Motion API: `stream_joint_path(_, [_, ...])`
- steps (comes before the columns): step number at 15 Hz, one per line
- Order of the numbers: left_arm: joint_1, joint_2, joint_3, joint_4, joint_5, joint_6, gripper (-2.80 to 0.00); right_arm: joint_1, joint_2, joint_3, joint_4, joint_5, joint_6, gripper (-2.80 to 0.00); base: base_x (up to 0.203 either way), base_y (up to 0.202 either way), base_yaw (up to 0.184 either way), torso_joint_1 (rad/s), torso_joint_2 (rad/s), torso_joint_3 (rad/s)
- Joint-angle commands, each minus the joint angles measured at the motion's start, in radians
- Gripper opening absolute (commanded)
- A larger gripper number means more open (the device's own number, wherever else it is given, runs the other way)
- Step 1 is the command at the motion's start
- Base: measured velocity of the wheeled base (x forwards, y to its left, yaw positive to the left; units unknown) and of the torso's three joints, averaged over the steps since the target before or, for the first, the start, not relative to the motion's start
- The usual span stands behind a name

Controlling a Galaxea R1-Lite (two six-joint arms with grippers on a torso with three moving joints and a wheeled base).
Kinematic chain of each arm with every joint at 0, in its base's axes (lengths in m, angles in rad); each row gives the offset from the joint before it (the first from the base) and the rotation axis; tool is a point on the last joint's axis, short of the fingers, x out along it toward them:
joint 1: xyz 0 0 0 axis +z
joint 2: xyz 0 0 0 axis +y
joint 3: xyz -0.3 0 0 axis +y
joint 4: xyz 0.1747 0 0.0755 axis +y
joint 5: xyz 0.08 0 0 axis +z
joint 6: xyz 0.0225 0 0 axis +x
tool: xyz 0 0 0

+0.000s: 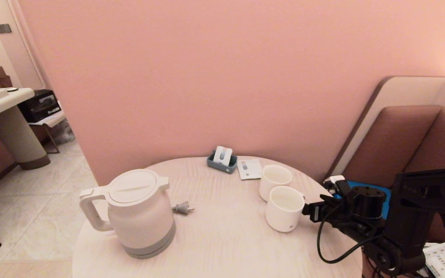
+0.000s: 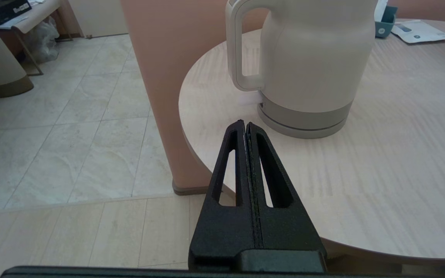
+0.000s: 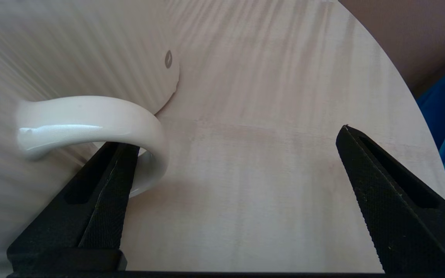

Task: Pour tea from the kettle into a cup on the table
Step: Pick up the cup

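The cream-white kettle [image 1: 139, 212] stands on the left of the round pale table [image 1: 222, 239], its loop handle pointing left. In the left wrist view the kettle [image 2: 307, 58] rises just beyond my left gripper [image 2: 245, 124], which is shut and empty at the table's near-left edge. The ribbed white cup [image 1: 284, 208] stands at the right with its grey dot facing front. My right gripper [image 1: 306, 210] is at the cup's handle. In the right wrist view the gripper [image 3: 236, 136] is open; one fingertip is hidden behind the cup's handle [image 3: 91, 123], and the other finger [image 3: 365, 162] is far off.
A smooth white cup [image 1: 274, 180] stands right behind the ribbed one. A blue holder [image 1: 222, 160] and a white sachet [image 1: 249, 169] lie at the table's back edge, and a grey plug [image 1: 183, 208] lies beside the kettle. A padded bench [image 1: 392, 143] is on the right, pink wall behind.
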Motion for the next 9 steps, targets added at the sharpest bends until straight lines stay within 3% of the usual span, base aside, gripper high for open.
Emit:
stream_joint_path(1, [0.0,0.0,0.0,0.0,0.0,0.0,-2.8,0.0,0.003,0.0,-0.011,0.001,0.001,0.0,0.0,0.0,0.0,0.0,0.0,0.0])
stream_joint_path(9, [0.0,0.0,0.0,0.0,0.0,0.0,-2.8,0.0,0.004,0.0,-0.03,0.001,-0.002,0.0,0.0,0.0,0.0,0.0,0.0,0.0])
